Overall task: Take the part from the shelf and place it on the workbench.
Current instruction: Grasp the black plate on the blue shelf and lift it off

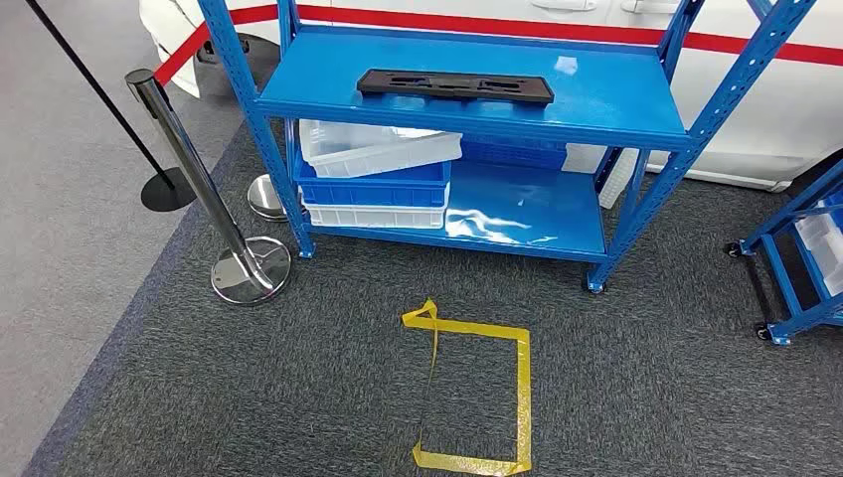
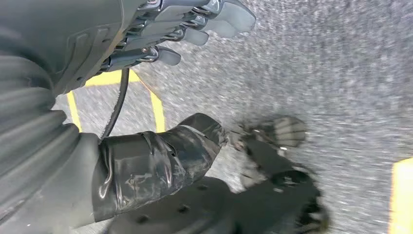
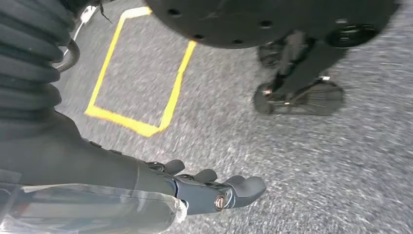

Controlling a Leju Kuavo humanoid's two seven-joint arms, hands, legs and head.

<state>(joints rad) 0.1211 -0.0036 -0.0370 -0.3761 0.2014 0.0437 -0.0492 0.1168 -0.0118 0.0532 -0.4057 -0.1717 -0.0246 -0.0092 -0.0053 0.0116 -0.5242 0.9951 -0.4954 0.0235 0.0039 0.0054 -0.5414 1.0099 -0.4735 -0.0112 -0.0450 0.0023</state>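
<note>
Down beside the robot's body, the left hand [image 2: 185, 29] and the right hand [image 3: 214, 187] hang over the grey carpet [image 1: 636, 378], both grasping nothing with fingers loosely apart, presumably because the shelf is well out of reach. Ahead of them lies one yellow tape square [image 1: 475, 393], likely a standing mark. Farther off, on the top level of the blue shelf [image 1: 616, 99], rests the single black part [image 1: 455, 85], with three bins stacked below.

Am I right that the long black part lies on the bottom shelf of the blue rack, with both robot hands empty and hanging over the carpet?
Not quite. The black part lies on the top shelf of the blue rack, as the head view shows. The rest holds: the left hand and right hand hold nothing above the carpet.
</note>
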